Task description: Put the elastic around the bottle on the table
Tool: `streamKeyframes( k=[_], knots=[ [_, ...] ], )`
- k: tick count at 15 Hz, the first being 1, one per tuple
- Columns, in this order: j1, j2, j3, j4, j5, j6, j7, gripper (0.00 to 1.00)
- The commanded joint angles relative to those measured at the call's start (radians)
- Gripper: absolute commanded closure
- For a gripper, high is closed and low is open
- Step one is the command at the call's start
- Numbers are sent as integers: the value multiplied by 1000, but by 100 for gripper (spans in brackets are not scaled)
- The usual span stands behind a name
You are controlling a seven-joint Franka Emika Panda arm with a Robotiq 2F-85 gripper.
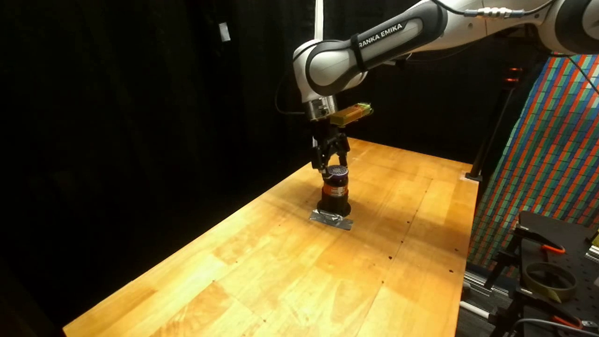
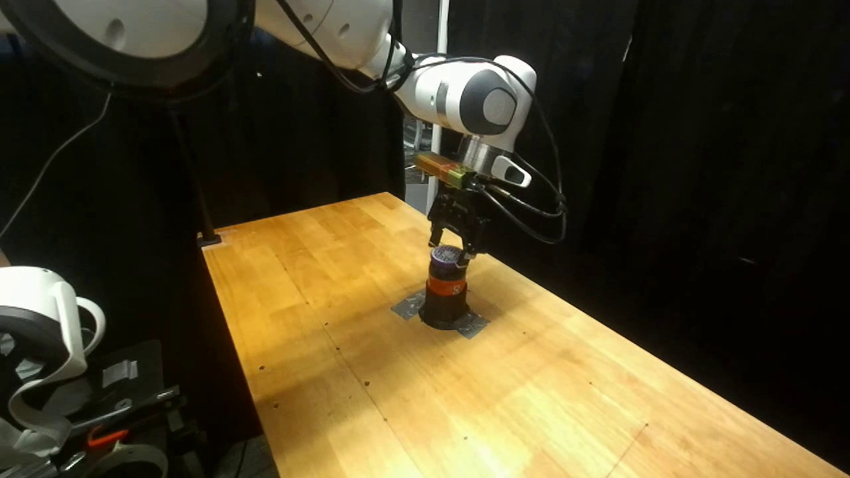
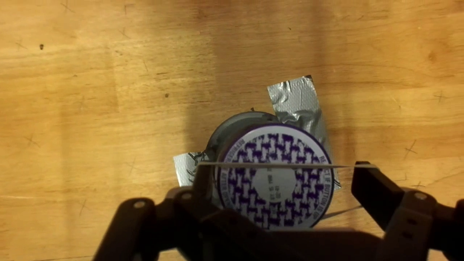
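Spread wide at the top of the bottle [image 1: 335, 189]: the gripper [image 2: 451, 248]. And pulled taut between the fingers [image 3: 375, 190], apparently looped round them, without any pinch: the elastic [image 3: 282, 165], thin and pale! As for the bottle, upright on the table [image 1: 281, 262] in a dark base [image 2: 443, 307], with silver tape [image 3: 299, 99] at the foot.

Now to the wrist view: far strand over the patterned lid [image 3: 274, 185], contact unclear; near strand visible only at the right, lost at the rim. Caught below or merely hidden? Impossible to tell. Probably mid-task, not yet settled round.

Expect a tricky customer in that elastic: featherlight, soft, springy, liable to snap off at one slip. Best held just like this, from inside the loop, low on the fingers. Next, presumably, straight down past the lid with both strands, then gently inward for release. Beware of the lid, likely slick and quick to send a strand skidding. Firm enough underneath, though, seemingly stiff and well anchored.
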Motion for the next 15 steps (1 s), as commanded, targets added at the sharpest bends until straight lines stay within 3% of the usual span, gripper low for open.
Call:
streamKeyframes(
  k=[1, 12, 13, 14, 15],
  knots=[
    [-7, -144, 8, -227, 36, 107, 32, 0],
    [12, -406, -2, -700, 25, 455, 121, 0],
    [16, -426, -5, -733, 17, 485, 133, 6],
    [20, -444, -7, -764, 8, 518, 141, 26],
    [29, -461, -13, -793, -8, 552, 163, 34]
  ],
)
